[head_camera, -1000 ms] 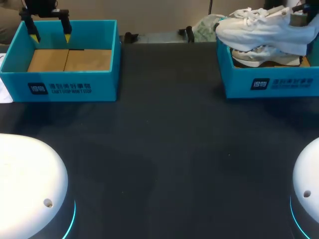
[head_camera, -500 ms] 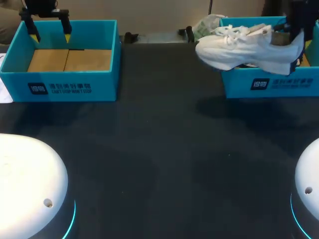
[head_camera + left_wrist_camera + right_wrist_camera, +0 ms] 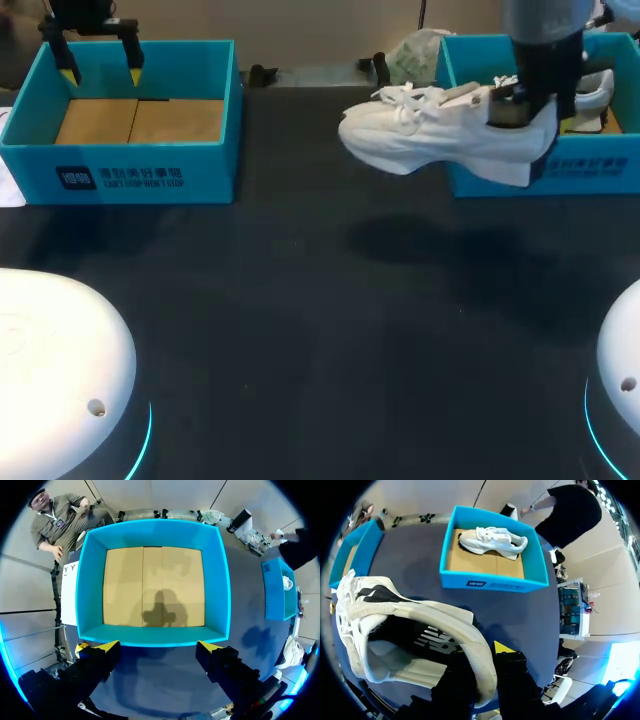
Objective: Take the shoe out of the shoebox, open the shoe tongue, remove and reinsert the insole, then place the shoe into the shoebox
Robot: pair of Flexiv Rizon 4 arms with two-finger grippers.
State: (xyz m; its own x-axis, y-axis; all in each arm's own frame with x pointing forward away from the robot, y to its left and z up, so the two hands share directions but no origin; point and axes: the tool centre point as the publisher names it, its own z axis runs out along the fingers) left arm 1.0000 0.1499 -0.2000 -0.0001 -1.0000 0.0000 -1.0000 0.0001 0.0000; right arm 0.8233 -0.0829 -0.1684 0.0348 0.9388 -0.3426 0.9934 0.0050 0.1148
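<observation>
At the right claw (image 3: pixel 535 115): closed on the heel of a white lace-up sneaker with a thick pale sole (image 3: pixel 440 135). Heel wall pinched between the two fingers, one yellow fingertip (image 3: pixel 502 647) showing just outside it in the right wrist view. Held in the air, clear of the dark matte counter (image 3: pixel 320 300), roughly level, toe towards the left arm's side, laces on top, dark lining showing through the opening. Shadow of it on the counter directly below. Heel end just in front of the near left corner of the turquoise cardboard shoebox on the right (image 3: pixel 585 170); toe end well out past that box, above bare counter. Inside that box, on its brown cardboard floor, a second white sneaker (image 3: pixel 492 540), lying along the box's length.

Across the counter, well apart from all that, the left claw (image 3: pixel 157 647): open, fingers spread wide, nothing between the yellow tips. Hovering at a second turquoise cardboard shoebox on the left (image 3: pixel 155 530), tips over one long wall of it in the left wrist view, above the far wall in the head view. Brown cardboard floor of that box in plain sight, with the claw's shadow on it.

Nearest the camera in the head view, two rounded white arm bases (image 3: pixel 50 350) with glowing blue rings, one at each lower corner.
</observation>
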